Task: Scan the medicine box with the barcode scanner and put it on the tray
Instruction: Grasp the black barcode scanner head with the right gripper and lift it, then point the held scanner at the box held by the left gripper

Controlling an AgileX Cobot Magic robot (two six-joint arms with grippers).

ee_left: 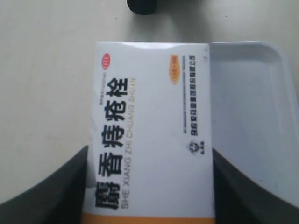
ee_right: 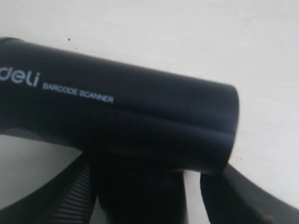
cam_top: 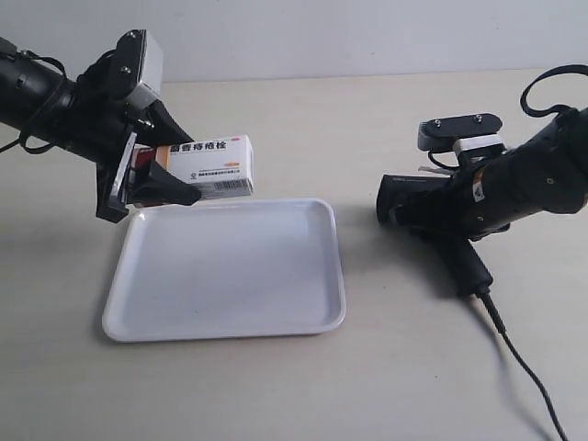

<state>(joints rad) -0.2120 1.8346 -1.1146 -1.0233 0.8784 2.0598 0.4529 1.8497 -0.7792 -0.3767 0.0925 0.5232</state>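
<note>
Medicine box [ee_left: 152, 135] "SHE XIANG ZHI CHUANG SHUAN" clamped in left gripper [ee_left: 149, 186], right gripper [ee_right: 145, 196] grasping "deli" barcode scanner [ee_right: 117, 112]

A: What's standing in the way over the tray [cam_top: 230, 312]?
B: Only the medicine box [cam_top: 209, 165], hanging over its 11 o'clock corner.
A: And at 3 o'clock?
B: The barcode scanner [cam_top: 432, 216] is sitting there, its cable [cam_top: 524, 367] trailing toward 5 o'clock across the counter [cam_top: 367, 119].

A plain, pale beige surface [cam_top: 276, 395] fills most of the frame, matte and unmarked. Along the top edge of the frame, a light grey-white wall [cam_top: 322, 32] meets it.
</note>
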